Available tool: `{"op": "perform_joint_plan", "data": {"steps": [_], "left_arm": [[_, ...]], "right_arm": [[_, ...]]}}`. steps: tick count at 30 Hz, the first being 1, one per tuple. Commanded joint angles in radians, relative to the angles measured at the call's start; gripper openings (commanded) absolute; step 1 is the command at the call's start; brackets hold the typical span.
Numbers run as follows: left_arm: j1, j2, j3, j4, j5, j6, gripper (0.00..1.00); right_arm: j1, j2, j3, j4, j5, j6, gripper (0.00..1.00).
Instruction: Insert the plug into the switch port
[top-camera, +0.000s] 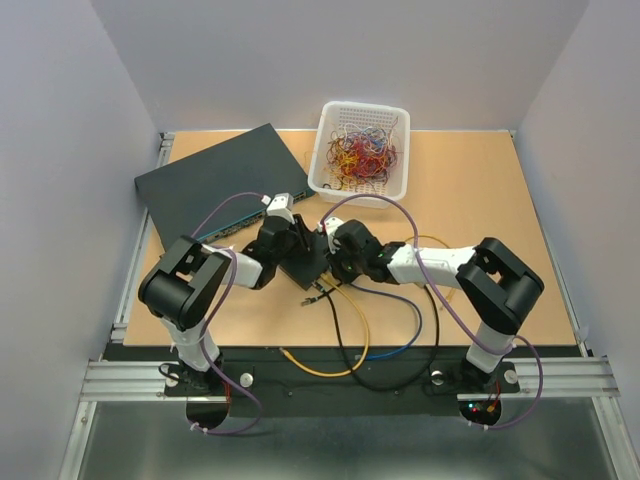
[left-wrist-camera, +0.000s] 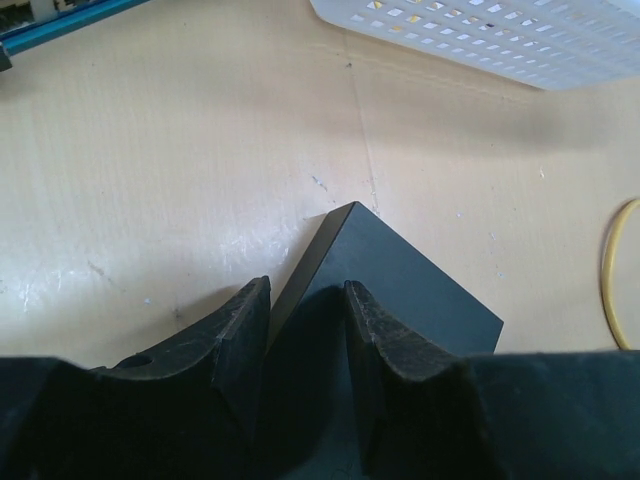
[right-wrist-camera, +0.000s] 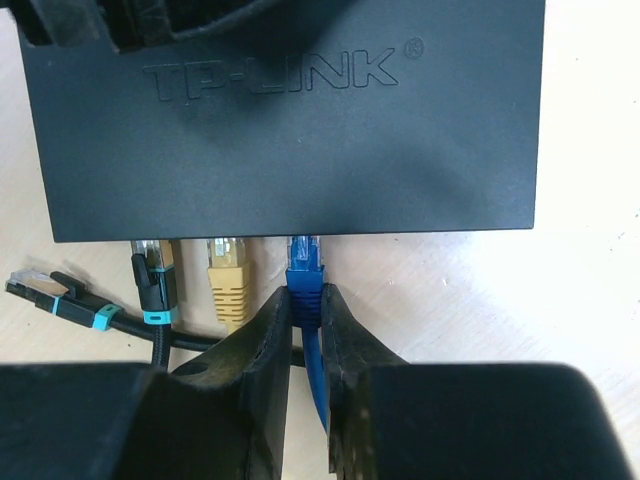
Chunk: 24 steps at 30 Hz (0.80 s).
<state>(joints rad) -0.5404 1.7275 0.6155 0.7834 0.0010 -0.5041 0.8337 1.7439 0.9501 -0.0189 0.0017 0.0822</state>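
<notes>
Blue plug (right-wrist-camera: 304, 275) pinched in the right gripper (right-wrist-camera: 305, 305), tip at the edge of the black switch (right-wrist-camera: 290, 150). Left gripper (left-wrist-camera: 307, 305) clamped on its corner, seemingly bracing against the push.

left arm (top-camera: 240, 268) bent inward | left tool (left-wrist-camera: 308, 300) clamped | right arm (top-camera: 430, 262) bent inward | right tool (right-wrist-camera: 305, 300) pinched narrow

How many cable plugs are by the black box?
4: loose black plug lying left; second black plug, yellow plug, blue plug along the box edge, blue in the right gripper. Others possibly hidden.
</notes>
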Motion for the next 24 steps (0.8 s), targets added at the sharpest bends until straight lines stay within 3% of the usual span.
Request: {"op": "perform_joint_plan", "data": {"steps": [1, 11, 24], "left_arm": [[-0.058, -0.013, -0.08, -0.098, 0.116, -0.053, 0.44], [-0.067, -0.068, -0.161, -0.058, 0.131, -0.097, 0.44], [-0.089, -0.095, -0.26, 0.039, 0.172, -0.152, 0.44]], "right_arm": [[0.008, -0.037, 0.016, 0.204, 0.017, 0.002, 0.0], [0.008, -0.015, 0.047, 0.26, 0.003, -0.005, 0.0], [0.025, 0.1, 0.18, 0.407, -0.172, -0.041, 0.0]]}}
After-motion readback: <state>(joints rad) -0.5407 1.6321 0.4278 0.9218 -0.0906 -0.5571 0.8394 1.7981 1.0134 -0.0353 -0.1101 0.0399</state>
